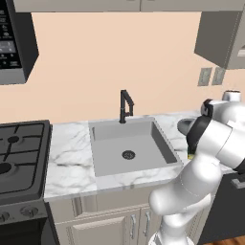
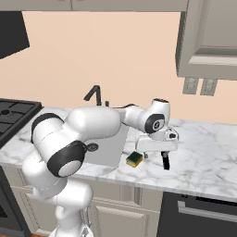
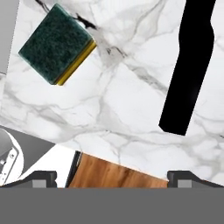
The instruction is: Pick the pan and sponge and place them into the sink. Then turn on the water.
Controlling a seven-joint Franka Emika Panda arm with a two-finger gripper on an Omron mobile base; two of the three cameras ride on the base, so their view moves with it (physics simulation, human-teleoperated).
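White marble counter (image 3: 122, 105) lies under the two-finger gripper (image 3: 112, 177), whose jaws stand wide and hold nothing. Beyond the gripper, the yellow-and-green rectangular sponge (image 3: 57, 43) and the pan's straight black handle (image 3: 189, 65) rest well apart. The large grey rectangular sink (image 1: 131, 146) lies farther left.

Light is even and bright, with soft shading inside the sink (image 1: 129, 143). No glare; the rendered pictures are sharp, without blur or edge distortion.

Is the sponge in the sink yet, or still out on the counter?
Out. The sponge lies green side up on the marble counter, just right of the sink, whose basin holds nothing.
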